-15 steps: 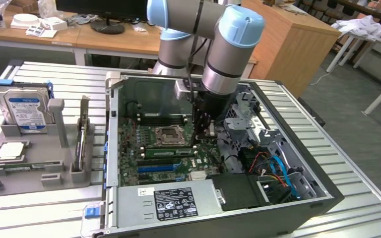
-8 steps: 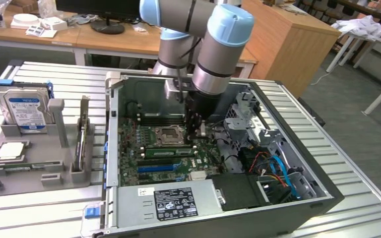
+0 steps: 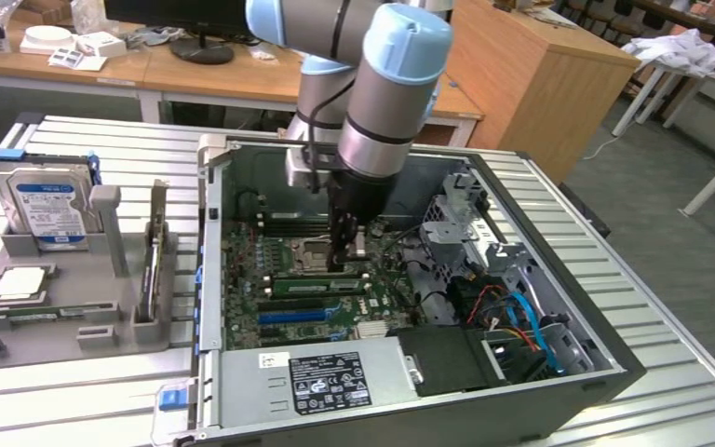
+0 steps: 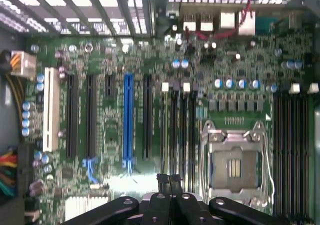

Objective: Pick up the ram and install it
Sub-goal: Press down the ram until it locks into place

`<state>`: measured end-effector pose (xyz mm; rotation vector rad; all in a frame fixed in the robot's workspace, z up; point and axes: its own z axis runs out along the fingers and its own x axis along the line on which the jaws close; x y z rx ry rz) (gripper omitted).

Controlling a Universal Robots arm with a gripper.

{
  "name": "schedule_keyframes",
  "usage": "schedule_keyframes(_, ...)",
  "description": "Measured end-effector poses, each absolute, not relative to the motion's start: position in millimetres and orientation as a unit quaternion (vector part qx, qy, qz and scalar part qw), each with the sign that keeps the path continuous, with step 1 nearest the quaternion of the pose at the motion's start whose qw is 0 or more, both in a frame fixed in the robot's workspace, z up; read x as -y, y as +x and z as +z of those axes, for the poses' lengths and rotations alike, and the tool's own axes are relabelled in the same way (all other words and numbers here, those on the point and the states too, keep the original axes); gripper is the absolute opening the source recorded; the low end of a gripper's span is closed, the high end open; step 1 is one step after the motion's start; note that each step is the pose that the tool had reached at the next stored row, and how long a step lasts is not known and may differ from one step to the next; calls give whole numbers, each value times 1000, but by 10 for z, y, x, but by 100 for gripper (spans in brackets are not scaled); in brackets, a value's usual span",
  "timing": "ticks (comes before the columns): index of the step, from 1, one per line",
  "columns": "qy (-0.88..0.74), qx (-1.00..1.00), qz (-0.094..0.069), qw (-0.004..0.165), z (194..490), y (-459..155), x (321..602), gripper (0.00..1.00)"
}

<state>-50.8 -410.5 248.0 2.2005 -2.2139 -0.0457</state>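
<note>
The ram [image 3: 320, 284] is a thin green stick lying along a memory slot on the motherboard, just in front of the CPU socket [image 3: 312, 250] inside the open computer case. My gripper [image 3: 353, 253] hangs straight down into the case, slightly above and behind the ram, with its black fingers shut and nothing visible between them. In the wrist view the shut gripper [image 4: 170, 179] points at the black memory slots [image 4: 182, 130] beside the CPU socket [image 4: 234, 166]. There I cannot make out the ram's edge among those slots.
A long blue slot [image 4: 128, 120] and black expansion slots run alongside the memory slots. The power supply [image 3: 320, 377] and a bundle of cables [image 3: 519, 321] fill the case's near side. On the exterior view's left, a grey holder tray [image 3: 72, 326] carries a hard drive [image 3: 47, 205].
</note>
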Motion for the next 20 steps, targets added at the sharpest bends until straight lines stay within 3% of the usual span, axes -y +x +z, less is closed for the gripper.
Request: schedule_keyframes(20, 705, 709, -15, 10, 2474, -877, 4105, 11)
